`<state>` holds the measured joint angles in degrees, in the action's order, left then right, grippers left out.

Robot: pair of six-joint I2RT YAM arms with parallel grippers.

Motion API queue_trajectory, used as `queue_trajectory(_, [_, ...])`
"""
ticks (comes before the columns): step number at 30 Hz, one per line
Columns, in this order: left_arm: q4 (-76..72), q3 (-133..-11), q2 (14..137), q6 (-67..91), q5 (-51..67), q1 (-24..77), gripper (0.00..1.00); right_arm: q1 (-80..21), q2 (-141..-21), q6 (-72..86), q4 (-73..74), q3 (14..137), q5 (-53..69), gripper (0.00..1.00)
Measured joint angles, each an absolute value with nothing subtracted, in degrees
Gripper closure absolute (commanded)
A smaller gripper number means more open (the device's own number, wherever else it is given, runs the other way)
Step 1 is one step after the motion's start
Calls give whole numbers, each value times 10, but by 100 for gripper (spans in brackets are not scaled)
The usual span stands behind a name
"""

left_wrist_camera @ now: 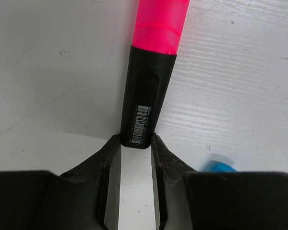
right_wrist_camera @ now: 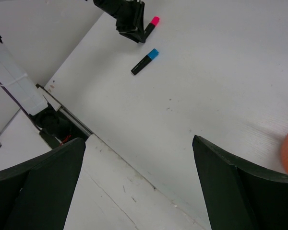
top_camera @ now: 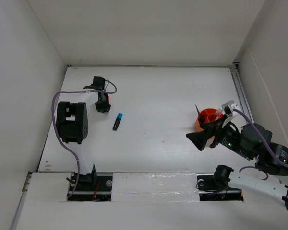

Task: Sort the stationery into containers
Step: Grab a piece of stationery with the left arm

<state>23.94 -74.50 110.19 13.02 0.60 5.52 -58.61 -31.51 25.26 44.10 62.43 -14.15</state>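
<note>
- Left gripper (left_wrist_camera: 136,143): the jaws are clenched on the black end of the pink marker (left_wrist_camera: 145,91). Both fingers (left_wrist_camera: 162,160) press against its sides at the barcode end, and the pink cap points away from the wrist.
- You cannot tell from these views whether the pink marker rests on the table (top_camera: 173,91) or sits just off it.
- Right gripper (right_wrist_camera: 138,141): the jaws are spread wide and grasp nothing. The table surface shows between them.
- Orange cup (top_camera: 205,117): it stands at the right side of the table, just beside the right gripper, which covers part of it in the top view.
- Cup contents: a thin dark item (top_camera: 197,110) sticks up at the cup's left rim. Part of the rest of the inside is hidden from you.
- Blue marker (top_camera: 117,121): it lies flat on the table near the left gripper, toward the arm bases, apart from the pink marker.
- The two markers and the orange cup are well apart, on opposite sides of the table.
</note>
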Motion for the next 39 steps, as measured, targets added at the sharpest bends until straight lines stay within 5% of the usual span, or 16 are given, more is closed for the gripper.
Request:
queue_trajectory(2, [242, -748, 1105, 131, 6, 55, 100, -586, -315, 253, 441, 624, -141, 0])
queue_trajectory(10, [249, -755, 1109, 131, 6, 55, 100, -586, -315, 253, 441, 624, -140, 0])
queue_trajectory(13, [255, -760, 1112, 131, 6, 55, 81, -586, -315, 253, 441, 624, -139, 0])
queue_trajectory(25, [271, -783, 1127, 140, 9, 57, 54, -586, -306, 253, 441, 624, -139, 0])
queue_trajectory(35, [293, -809, 1143, 145, 1, 59, 55, -586, -294, 252, 443, 624, -139, 0])
queue_trajectory(39, [302, -820, 1152, 148, -16, 60, 70, -586, -292, 252, 443, 624, -139, 0])
